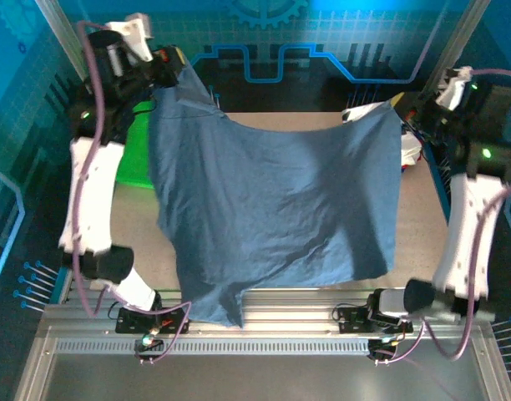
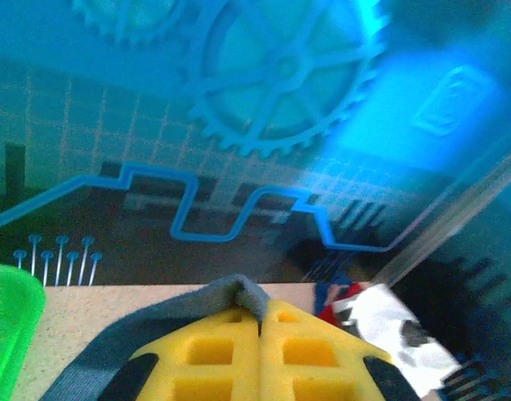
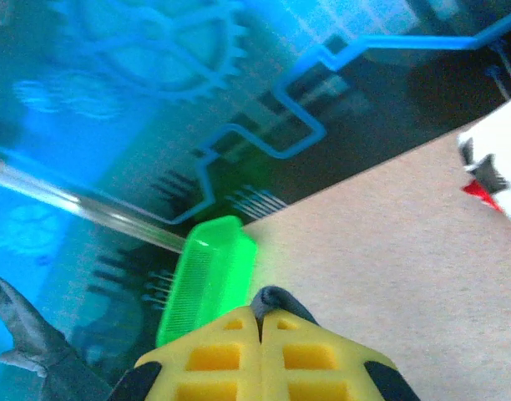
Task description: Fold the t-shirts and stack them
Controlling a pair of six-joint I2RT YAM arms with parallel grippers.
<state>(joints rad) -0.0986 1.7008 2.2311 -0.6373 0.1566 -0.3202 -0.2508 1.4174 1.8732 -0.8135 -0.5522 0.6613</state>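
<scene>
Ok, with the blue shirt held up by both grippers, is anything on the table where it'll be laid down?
Nothing visible in the middle: the wrist views show bare table between the green basket at the left edge and the white printed shirt at far right. The blue shirt hides the near part.

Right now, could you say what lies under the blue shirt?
A green basket shows left of the blue shirt and a white shirt right of it; the table under its middle is covered.
</scene>
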